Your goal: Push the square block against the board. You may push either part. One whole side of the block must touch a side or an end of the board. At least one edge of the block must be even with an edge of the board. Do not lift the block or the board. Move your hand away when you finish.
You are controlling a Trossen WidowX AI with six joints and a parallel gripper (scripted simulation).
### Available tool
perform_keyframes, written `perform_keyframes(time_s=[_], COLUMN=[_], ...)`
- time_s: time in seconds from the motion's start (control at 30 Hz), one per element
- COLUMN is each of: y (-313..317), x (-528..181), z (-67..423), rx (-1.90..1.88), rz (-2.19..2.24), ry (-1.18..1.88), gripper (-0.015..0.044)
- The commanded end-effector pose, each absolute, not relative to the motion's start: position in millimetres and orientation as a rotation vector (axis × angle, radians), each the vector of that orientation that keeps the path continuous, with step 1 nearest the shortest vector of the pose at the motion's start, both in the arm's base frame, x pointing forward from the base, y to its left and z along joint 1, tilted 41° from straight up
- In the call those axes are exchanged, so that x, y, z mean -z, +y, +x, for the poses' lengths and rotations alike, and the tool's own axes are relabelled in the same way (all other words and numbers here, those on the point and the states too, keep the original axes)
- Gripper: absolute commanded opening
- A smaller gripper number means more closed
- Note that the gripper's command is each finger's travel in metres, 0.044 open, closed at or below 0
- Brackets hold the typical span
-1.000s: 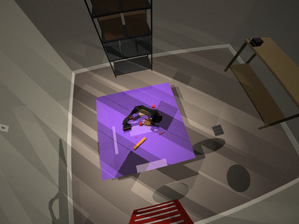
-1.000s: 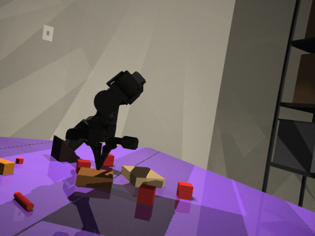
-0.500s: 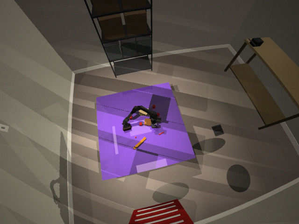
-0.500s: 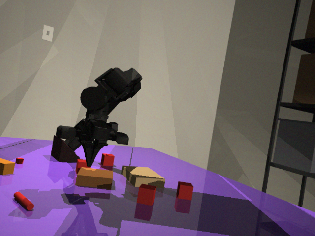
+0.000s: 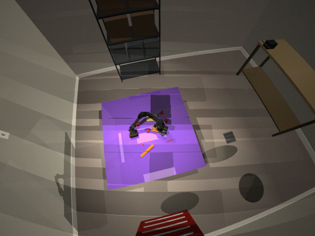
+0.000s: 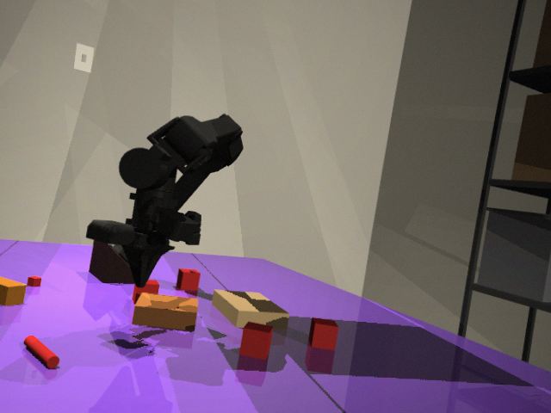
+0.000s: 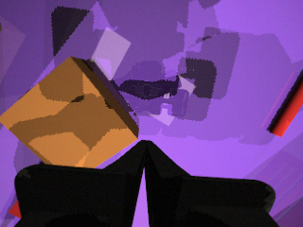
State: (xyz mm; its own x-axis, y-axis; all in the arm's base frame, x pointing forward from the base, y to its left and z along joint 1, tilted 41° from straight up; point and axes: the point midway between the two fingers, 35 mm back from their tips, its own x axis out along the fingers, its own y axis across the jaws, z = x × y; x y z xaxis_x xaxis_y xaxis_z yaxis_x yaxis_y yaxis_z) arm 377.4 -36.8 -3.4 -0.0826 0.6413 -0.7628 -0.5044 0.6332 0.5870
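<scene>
The orange square block (image 5: 154, 128) (image 6: 164, 316) (image 7: 57, 113) lies flat on the purple mat. A long orange board (image 5: 147, 150) (image 6: 11, 292) lies flat and apart from it. In the exterior view only the board's end shows, at the left edge. A flat tan piece (image 5: 150, 119) (image 6: 232, 306) lies near the block, with a gap between them. My gripper (image 5: 163, 134) (image 6: 140, 285) (image 7: 145, 145) is shut and empty, pointing down above the mat, beside a corner of the square block in the wrist view. Whether it touches the block cannot be told.
Red cubes (image 5: 148, 130) (image 5: 166, 120) (image 6: 256, 341) (image 6: 188, 280) lie around the block and tan piece. A red rod (image 5: 170, 140) (image 6: 41, 352) (image 7: 290, 111) lies on the mat beyond the gripper. A tiny red cube (image 5: 142, 144) (image 6: 34, 280) lies near the long board.
</scene>
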Motion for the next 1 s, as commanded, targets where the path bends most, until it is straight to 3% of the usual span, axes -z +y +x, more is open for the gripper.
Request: perform_keyframes(time_s=[0.0,0.77,0.97], y=[-41,-54,-18], x=[7,18,60], z=[369,341,336], rx=[-1.056,-1.391,-1.392], rz=[0.009,-0.424,-0.423], ry=[1.276,0.934,0.932], gripper=[0.0000,0.0000,0.0000])
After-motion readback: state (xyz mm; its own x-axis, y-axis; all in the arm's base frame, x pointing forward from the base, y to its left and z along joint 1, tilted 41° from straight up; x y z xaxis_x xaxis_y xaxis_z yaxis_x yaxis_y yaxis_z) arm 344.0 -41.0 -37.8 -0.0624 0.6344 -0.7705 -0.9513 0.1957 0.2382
